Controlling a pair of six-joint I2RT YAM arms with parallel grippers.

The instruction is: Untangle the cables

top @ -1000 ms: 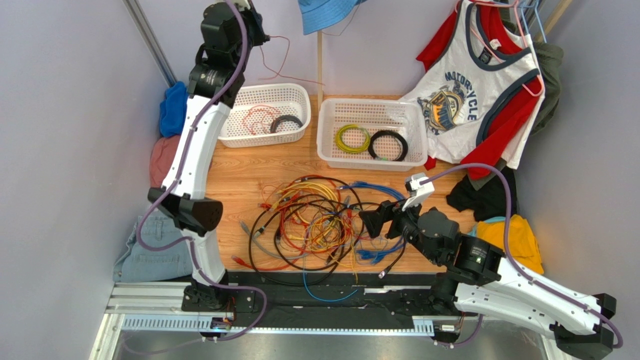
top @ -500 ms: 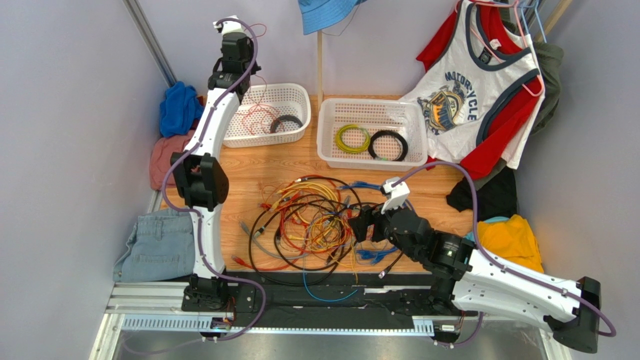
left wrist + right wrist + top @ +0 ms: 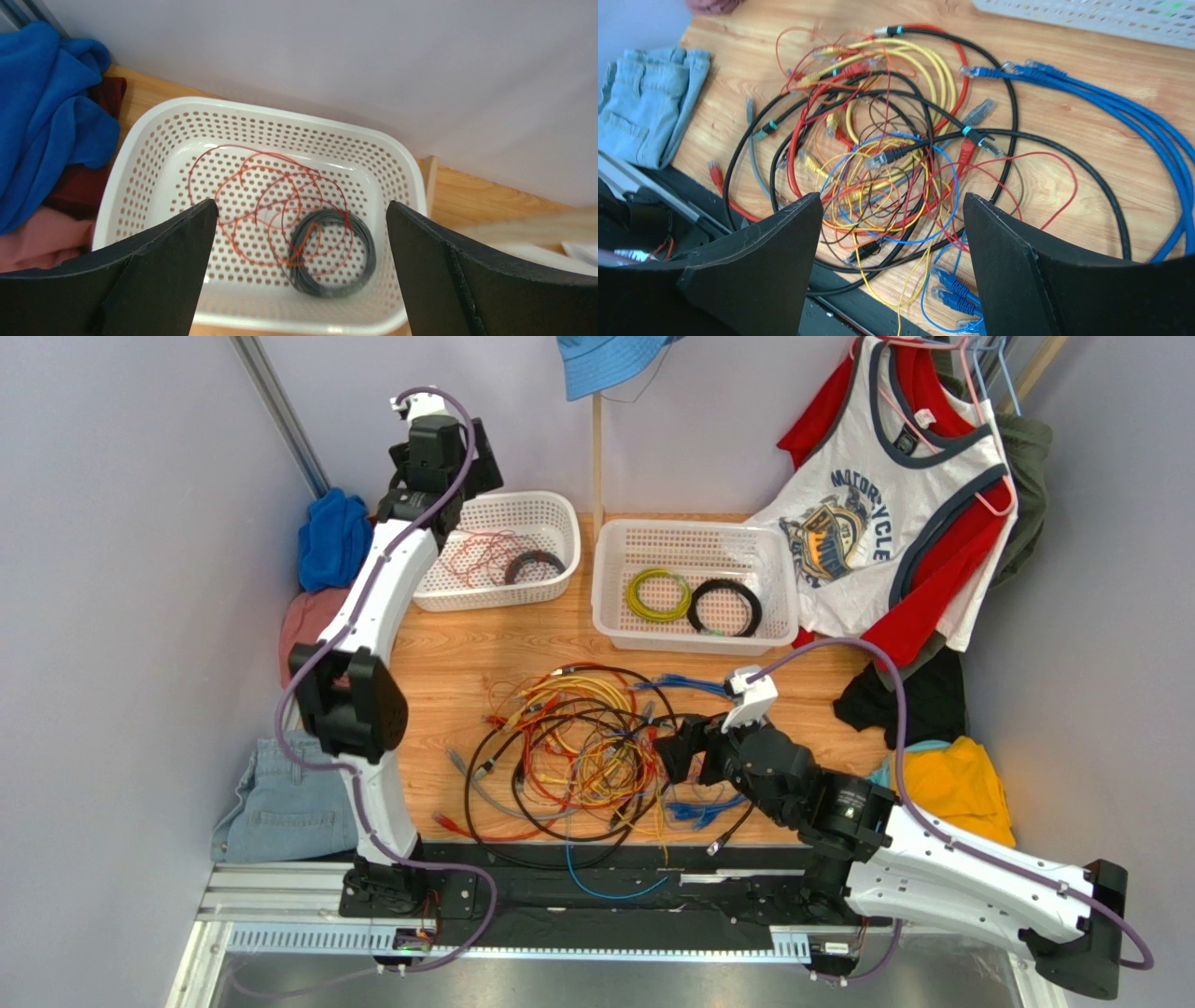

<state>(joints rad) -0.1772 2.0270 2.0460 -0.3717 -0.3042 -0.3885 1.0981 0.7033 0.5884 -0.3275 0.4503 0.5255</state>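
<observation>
The cables lie in a loose tangle of black, red, orange, yellow and blue cords on the wooden table, seen close in the right wrist view. My right gripper hovers over the tangle's right side, open, with nothing between its fingers. My left gripper hangs open above the left white basket. A thin red cable lies loose in that basket, partly over a black coiled ring.
A second white basket holds a yellow-green ring and a black ring. Clothes surround the table: blue cloth, jeans, a hanging tank top, yellow cloth. A black rail runs along the near edge.
My left gripper has opened and the thin red cable it held up now lies in the left basket. The right gripper has shifted a little left over the tangle.
</observation>
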